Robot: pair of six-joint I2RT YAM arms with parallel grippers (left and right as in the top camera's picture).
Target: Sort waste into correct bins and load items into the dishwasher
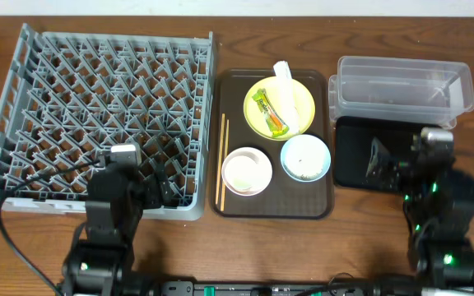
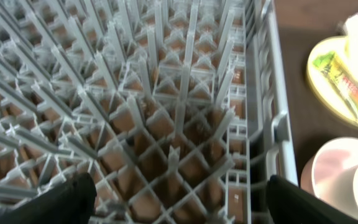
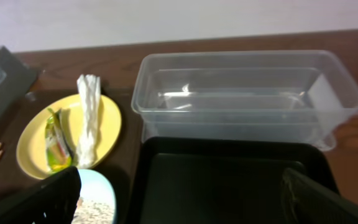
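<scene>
Left claw (image 2: 179, 202) and right claw (image 3: 182, 199) spread — each mostly cropped, blue bowl (image 3: 98, 199) half-hidden.

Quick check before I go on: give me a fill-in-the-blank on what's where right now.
1. The snack wrapper and paper strip lie on a plate coloured ___.
2. The rice scraps sit in the ___ bowl.
3. The right gripper hovers over the ___ tray.
Missing words: yellow; light blue; black.

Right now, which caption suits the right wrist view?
Open right gripper above the black tray; clear tub behind, yellow plate with wrapper left.
</scene>
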